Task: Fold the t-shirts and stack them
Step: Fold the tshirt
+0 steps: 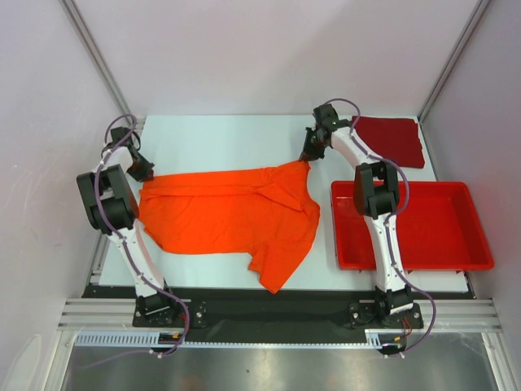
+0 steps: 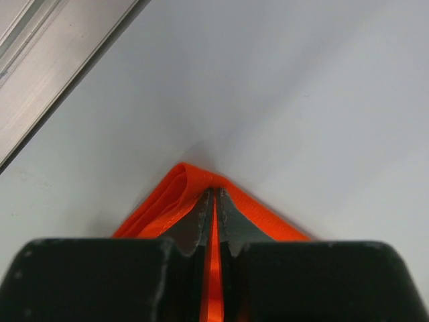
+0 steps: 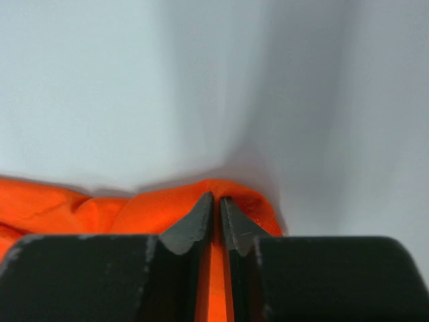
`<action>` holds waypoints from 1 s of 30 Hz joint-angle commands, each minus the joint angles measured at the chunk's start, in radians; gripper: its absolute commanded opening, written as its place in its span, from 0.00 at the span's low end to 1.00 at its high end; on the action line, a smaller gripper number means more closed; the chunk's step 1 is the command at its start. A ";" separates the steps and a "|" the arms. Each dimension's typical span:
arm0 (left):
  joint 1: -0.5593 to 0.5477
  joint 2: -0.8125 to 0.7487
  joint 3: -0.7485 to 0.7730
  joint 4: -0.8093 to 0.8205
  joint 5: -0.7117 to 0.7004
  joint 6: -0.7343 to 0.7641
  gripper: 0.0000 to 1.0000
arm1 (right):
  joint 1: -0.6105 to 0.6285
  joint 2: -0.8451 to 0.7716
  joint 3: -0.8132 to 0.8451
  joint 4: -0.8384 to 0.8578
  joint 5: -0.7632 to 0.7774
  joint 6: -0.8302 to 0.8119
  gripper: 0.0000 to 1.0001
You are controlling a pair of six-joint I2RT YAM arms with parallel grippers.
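Pinching the orange shirt (image 1: 228, 216) tight, left gripper (image 2: 214, 194) on its left edge, right gripper (image 3: 216, 199) on its top right corner. Stretching long, left to right, across the middle of the frame. Sitting folded at upper right, nearest the right gripper: the dark red shirt (image 1: 391, 140).

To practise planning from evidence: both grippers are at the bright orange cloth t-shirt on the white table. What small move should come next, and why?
Probably open both grippers and let go of the shirt. The left gripper and right gripper are each shut on the bright orange cloth t-shirt, which lies wrinkled and bunched at its right, so a fresh grip should precede folding.
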 commanded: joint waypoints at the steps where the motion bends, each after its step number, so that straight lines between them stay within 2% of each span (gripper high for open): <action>1: 0.001 0.036 0.040 -0.031 -0.078 0.026 0.09 | -0.016 -0.022 0.014 0.008 0.041 0.010 0.08; 3: -0.002 0.044 0.058 -0.037 -0.084 0.036 0.09 | -0.026 -0.052 -0.006 0.014 0.043 0.007 0.03; 12: 0.000 0.059 0.072 -0.048 -0.087 0.044 0.08 | -0.027 -0.143 -0.101 0.019 0.109 -0.039 0.07; 15: 0.000 0.042 0.070 -0.045 -0.080 0.046 0.08 | -0.030 -0.149 -0.118 0.028 0.087 -0.048 0.21; 18: 0.000 0.021 0.075 -0.042 -0.066 0.047 0.11 | -0.030 -0.152 -0.087 0.002 0.084 -0.069 0.31; 21: 0.001 -0.013 0.087 -0.045 -0.055 0.047 0.18 | -0.029 -0.175 -0.057 -0.056 0.101 -0.103 0.41; 23: 0.001 -0.045 0.086 -0.052 -0.060 0.046 0.35 | -0.027 -0.204 -0.047 -0.095 0.115 -0.115 0.46; 25: 0.001 -0.068 0.077 -0.056 -0.063 0.046 0.50 | -0.018 -0.232 -0.058 -0.147 0.139 -0.140 0.55; 26: 0.000 -0.092 0.071 -0.054 -0.064 0.044 0.52 | 0.000 -0.267 -0.067 -0.158 0.145 -0.154 0.57; 27: 0.000 -0.105 0.049 -0.051 -0.063 0.043 0.52 | 0.013 -0.287 -0.082 -0.171 0.158 -0.164 0.63; 29: 0.001 -0.142 0.017 -0.052 -0.061 0.040 0.53 | 0.052 -0.348 -0.147 -0.162 0.182 -0.206 0.71; 30: 0.000 -0.152 0.006 -0.051 -0.063 0.040 0.53 | 0.066 -0.364 -0.162 -0.162 0.185 -0.221 0.72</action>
